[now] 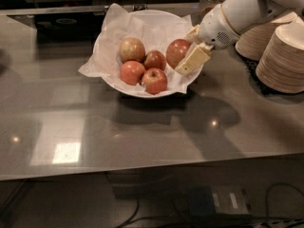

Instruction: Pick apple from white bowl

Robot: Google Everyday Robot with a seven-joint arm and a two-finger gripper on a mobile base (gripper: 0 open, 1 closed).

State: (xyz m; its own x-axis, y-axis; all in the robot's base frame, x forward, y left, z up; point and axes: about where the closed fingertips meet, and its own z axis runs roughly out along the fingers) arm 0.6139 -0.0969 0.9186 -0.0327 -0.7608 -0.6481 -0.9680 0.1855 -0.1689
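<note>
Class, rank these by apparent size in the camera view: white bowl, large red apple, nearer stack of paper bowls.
Largest: white bowl.
Next: nearer stack of paper bowls, though the frame edge cuts it.
Smallest: apple, gripped by the pincer over the bowl's right side.

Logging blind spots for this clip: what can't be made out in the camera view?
Camera view:
The apple: right side hidden behind the gripper, shut on it at the white bowl's right rim.
Arm: cut off by top and right edges.
Stacked paper bowls: cut off by right edge.
</note>
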